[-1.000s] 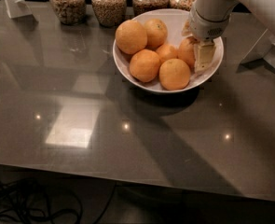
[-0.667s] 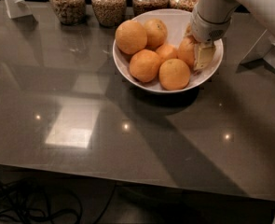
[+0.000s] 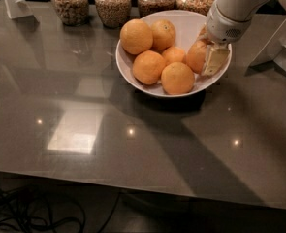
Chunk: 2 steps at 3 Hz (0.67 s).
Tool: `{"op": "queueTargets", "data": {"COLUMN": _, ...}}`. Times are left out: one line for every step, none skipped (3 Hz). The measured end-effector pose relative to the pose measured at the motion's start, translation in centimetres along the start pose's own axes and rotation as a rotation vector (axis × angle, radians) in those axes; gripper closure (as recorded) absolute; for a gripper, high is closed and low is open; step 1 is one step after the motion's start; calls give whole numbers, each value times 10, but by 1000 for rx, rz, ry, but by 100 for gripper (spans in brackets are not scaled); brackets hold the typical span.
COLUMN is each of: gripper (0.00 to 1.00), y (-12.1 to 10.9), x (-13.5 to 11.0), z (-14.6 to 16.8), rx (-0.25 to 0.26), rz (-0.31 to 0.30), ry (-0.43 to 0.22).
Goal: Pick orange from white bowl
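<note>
**Camera view, grasp stage.** My gripper [image 3: 210,55] is low over the right side of the bowl [image 3: 187,22], set against the orange [image 3: 196,56] that lies by the right rim. That orange is in the bowl, touching its neighbours, and is partly covered by my gripper. My hold is closing on it, though the far side of the fruit is hidden.

**Change.** My gripper has closed most of the way over the last second. The gripper has moved a little to the right against the same fruit, the orange has not risen, and the front orange has shifted slightly left. I read this as the grip closing at the point of contact: the approach is done and the lift has not begun.

**Consequence.** The pick is unfinished. The next move probably calls for a straight, slow rise, as the front orange [image 3: 177,78] sits just beside mine and could roll. Jars [image 3: 113,5] stand behind the bowl on the table [image 3: 133,149].
</note>
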State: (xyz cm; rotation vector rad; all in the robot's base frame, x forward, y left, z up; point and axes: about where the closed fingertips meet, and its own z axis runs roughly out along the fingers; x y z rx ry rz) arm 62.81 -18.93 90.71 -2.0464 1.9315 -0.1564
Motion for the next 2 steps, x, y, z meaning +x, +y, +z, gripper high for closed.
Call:
{"op": "queueTargets", "data": {"gripper": 100, "y": 13, "x": 0, "z": -30, "rx": -16, "rz": 53, "ry": -111}}
{"op": "queueTargets", "data": {"gripper": 100, "y": 31, "x": -3, "z": -71, "rx": -22, "rz": 72, "ry": -243}}
